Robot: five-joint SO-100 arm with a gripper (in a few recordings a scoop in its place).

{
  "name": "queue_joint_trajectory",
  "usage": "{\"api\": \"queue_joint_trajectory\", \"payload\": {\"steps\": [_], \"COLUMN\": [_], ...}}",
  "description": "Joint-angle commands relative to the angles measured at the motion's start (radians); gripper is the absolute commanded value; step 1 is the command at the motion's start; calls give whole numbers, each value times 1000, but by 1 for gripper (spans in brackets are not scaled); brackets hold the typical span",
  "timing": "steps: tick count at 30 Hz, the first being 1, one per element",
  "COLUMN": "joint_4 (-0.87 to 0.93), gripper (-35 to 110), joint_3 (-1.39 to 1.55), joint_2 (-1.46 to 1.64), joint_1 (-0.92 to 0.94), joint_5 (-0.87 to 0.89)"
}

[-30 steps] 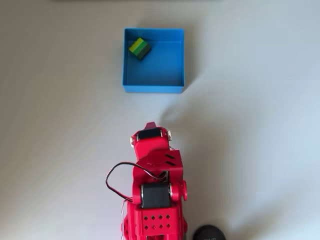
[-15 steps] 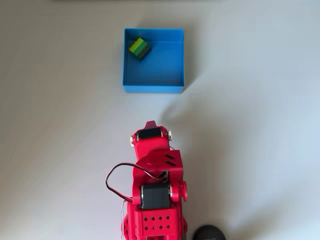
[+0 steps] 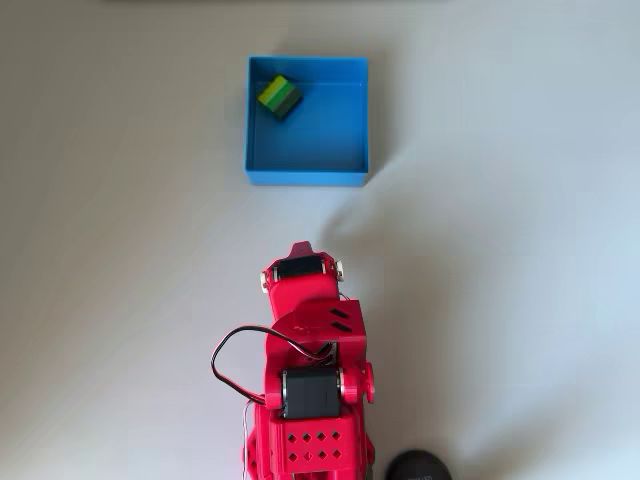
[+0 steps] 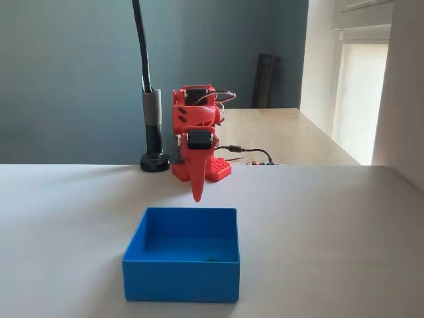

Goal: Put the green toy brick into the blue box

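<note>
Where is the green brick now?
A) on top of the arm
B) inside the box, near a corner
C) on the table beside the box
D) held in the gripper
B: the overhead view shows the brick lying on the floor of the box, near its upper-left corner, away from the gripper.

Bare table [image 3: 500, 250] is lying between the end effector [image 4: 197, 193] and the blue box [image 3: 307, 177], with nothing standing in that gap. The box's open top is facing upward, its low walls being the only barrier. Inside, the green toy brick [image 3: 279, 96] is sitting in the far left corner in the overhead view, leaving the rest of the floor free. A black post [image 4: 152, 119] is rising beside the arm's base.
</note>
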State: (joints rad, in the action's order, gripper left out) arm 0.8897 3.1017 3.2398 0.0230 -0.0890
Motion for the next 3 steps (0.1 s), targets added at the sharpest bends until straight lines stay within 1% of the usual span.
{"api": "queue_joint_trajectory", "payload": {"steps": [1, 3], "joint_4": [-6, -6], "gripper": [0, 0], "joint_3": [18, 18], "joint_2": [23, 23], "joint_1": [18, 18], "joint_5": [-11, -11]}}
